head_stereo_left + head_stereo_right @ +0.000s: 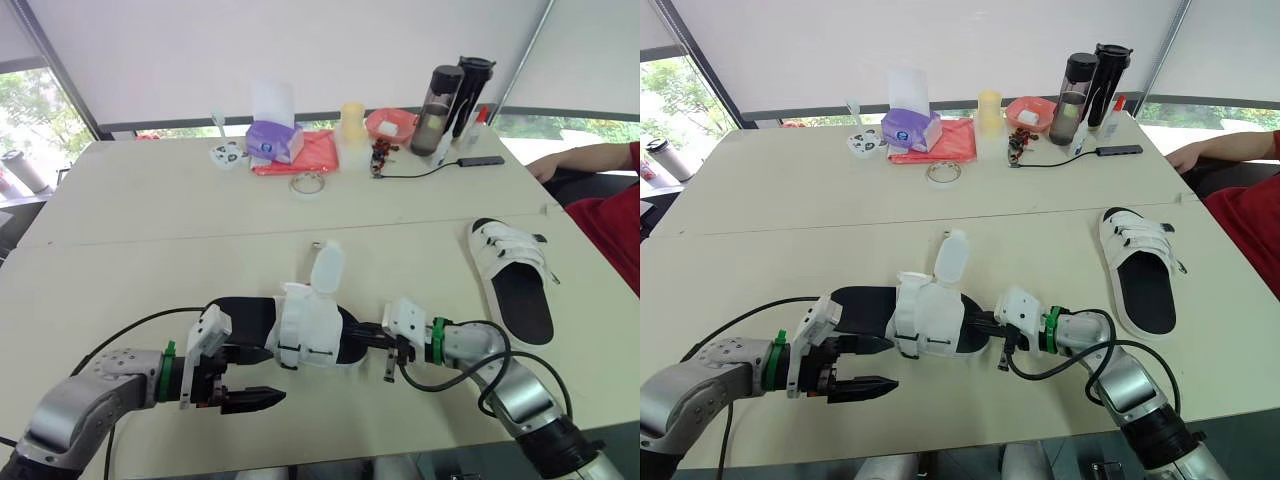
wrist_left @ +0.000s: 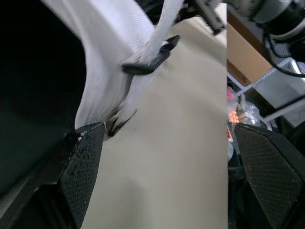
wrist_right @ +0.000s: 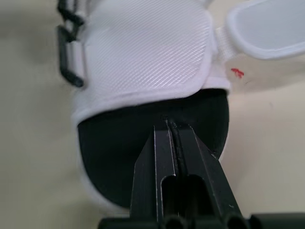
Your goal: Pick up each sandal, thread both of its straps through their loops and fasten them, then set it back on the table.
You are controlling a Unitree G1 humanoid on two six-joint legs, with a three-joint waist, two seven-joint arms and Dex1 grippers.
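- I am doing the sandal (image 1: 305, 325); its strap (image 1: 328, 268) is sticking up loose.
- The right gripper (image 3: 170, 128), pinched closed, is resting on its sole.
- The left gripper (image 1: 272, 375) is hanging wide beside it; I think it is grabbing the strap next.

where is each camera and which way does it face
eye views: head, facing forward and down over the table; left tool and right tool at the near sandal
left wrist: along the open left tool at its white strap
right wrist: along the shut right tool onto its black footbed
shared: that sandal

Tissue box (image 1: 272, 140) and 2 bottles (image 1: 438, 97) occupy the table (image 1: 150, 200)
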